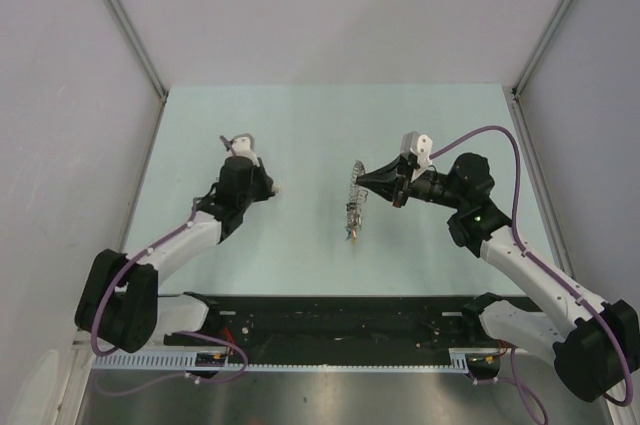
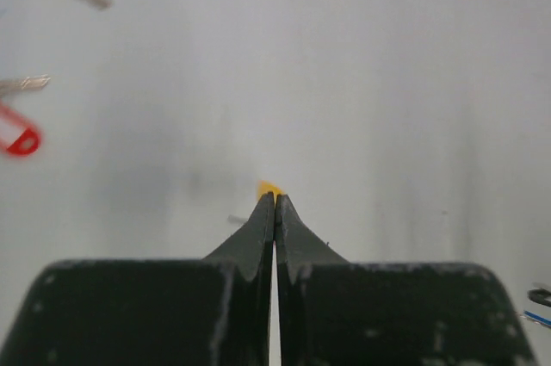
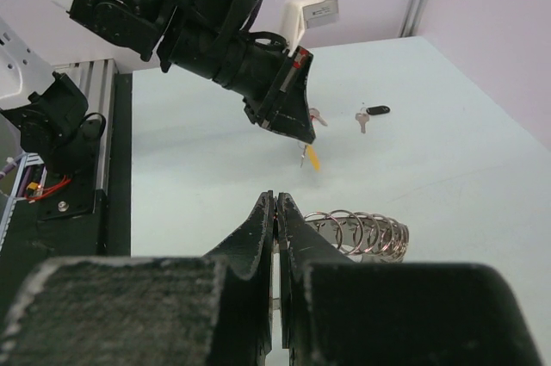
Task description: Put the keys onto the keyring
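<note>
Step in hand: pick-up of the first key, just completed by the look of it.

- Left gripper (image 2: 274,198): jaws together, pinching the yellow key (image 2: 269,187) by its plastic head. Only a sliver of yellow shows past the tips in the left wrist view. In the right wrist view the key hangs blade-down from the tips, above the table (image 1: 300,125).
- Right gripper (image 3: 275,202): jaws together at the near end of the keyring (image 3: 366,232). A thin metal piece sits between the jaws, so it is judged clamped on the ring wire. The exact contact is hard to see.
- Keyring location: centre of the top view, just left of the right gripper's tips and well apart from the left gripper. It reads as overlapping loops of bright thin wire, spring-like, with small dangling bits at its lower end.
- Red key (image 2: 19,138): left edge of the left wrist view, flat on the table, with a glossy looped plastic head and a dull silver blade.
- Black key (image 3: 375,111): upper right of centre in the right wrist view, also flat on the table.
- Table: pale green, matte and smooth.

Next move, as a judgement: carry the yellow key across to the ring and line the hole in its head up with a free wire end. Both parts are thin, hard and slippery, so the ring needs to be held steady and the approach made finely.
</note>
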